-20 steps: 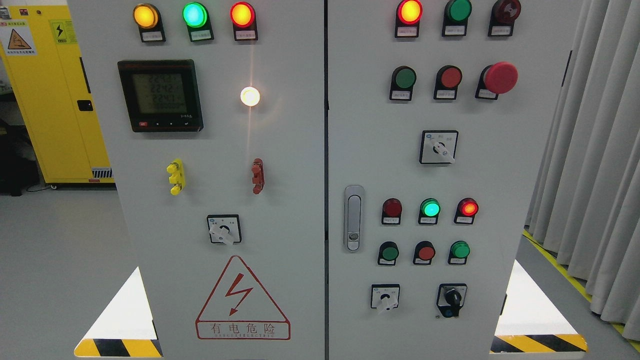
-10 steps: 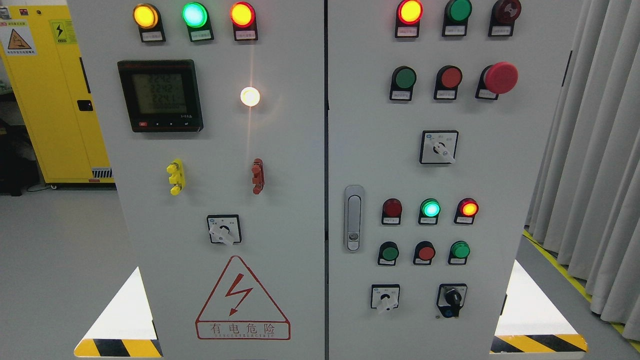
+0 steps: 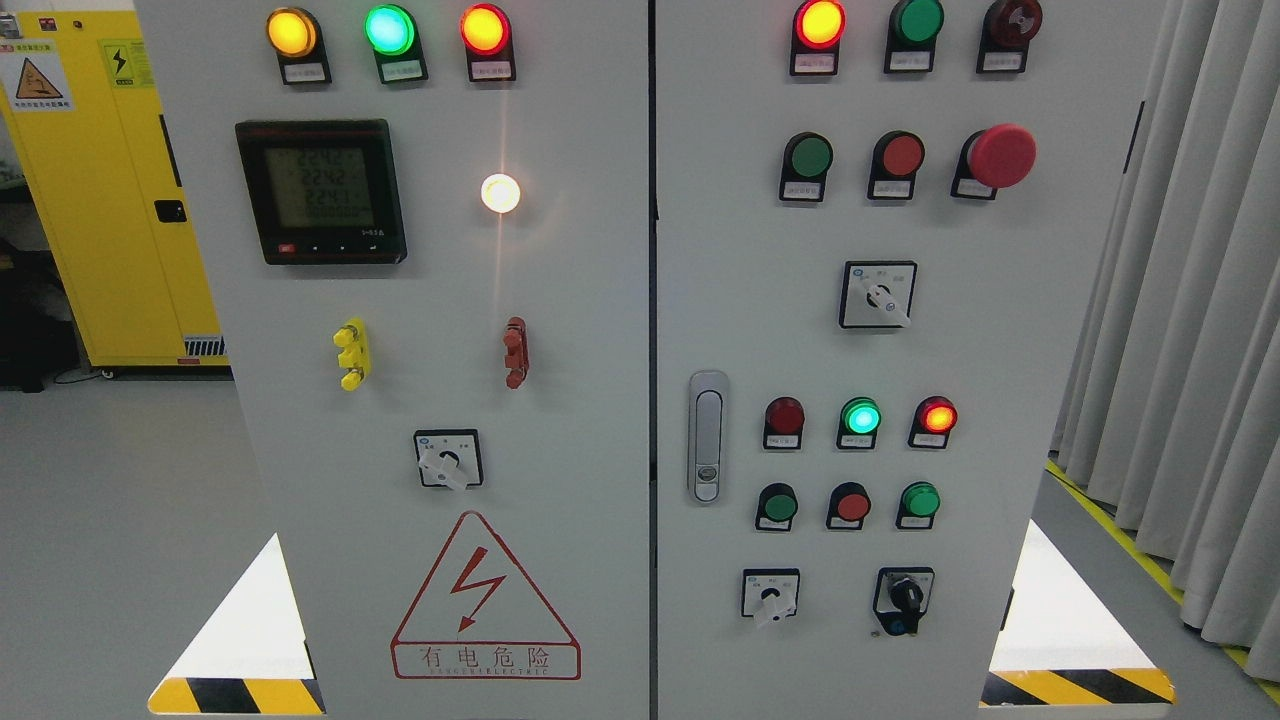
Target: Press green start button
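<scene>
A grey electrical cabinet (image 3: 600, 300) fills the view, split by a vertical seam into a left door and a right door. Behind it on the far left stands a yellow cabinet (image 3: 100, 200); grey curtains (image 3: 1180, 300) hang on the right.

On the left door, a red lightning warning triangle (image 3: 485, 598) sits low, above it a white rotary switch (image 3: 447, 459). A black digital meter (image 3: 320, 192) is high on the left, with a lit white lamp (image 3: 500, 193) to its right. Below are a yellow clip (image 3: 351, 354) and a red clip (image 3: 515, 352). Along the top run 3 lit lamps: amber, green, red.

On the right door, a metal door handle (image 3: 707, 436) is near the seam. A red mushroom button (image 3: 1001, 156) stands at the upper right, in 1 row with a red button (image 3: 901, 156) and a green button (image 3: 809, 157), which lies furthest left in that row. Lower down, another row holds 2 more green buttons (image 3: 777, 506) with a red 1 between them; which is the start button cannot be told, the labels being too small to read. Just above that row are 3 small lamps, the green lamp (image 3: 860, 416) in the middle lit.

Neither robot hand is in view, so their finger state cannot be told.
</scene>
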Controlling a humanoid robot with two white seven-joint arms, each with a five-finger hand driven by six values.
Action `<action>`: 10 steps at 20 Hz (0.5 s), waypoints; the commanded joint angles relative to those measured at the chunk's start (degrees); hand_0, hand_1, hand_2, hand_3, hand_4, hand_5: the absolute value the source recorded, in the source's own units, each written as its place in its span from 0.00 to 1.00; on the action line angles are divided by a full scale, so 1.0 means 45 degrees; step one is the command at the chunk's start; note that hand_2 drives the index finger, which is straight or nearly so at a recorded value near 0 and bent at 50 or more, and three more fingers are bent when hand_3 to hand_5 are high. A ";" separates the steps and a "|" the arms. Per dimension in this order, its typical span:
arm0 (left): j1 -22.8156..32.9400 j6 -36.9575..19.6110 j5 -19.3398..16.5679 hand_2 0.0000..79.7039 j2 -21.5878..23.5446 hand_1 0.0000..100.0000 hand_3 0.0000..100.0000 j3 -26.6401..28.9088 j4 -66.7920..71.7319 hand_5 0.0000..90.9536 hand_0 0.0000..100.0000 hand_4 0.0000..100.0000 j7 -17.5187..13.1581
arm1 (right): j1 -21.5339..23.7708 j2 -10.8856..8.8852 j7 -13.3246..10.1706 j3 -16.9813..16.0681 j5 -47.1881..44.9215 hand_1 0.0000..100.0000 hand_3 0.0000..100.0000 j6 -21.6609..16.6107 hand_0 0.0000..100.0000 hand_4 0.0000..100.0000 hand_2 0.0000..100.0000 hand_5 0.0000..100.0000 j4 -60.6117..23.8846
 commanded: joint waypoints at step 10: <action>-0.0390 0.0007 0.0000 0.00 -0.0120 0.56 0.00 0.0000 -0.0234 0.00 0.12 0.00 -0.0007 | 0.0210 0.0560 0.1797 0.0884 -0.0195 0.41 0.16 -0.5038 0.17 0.20 0.00 0.01 -0.6338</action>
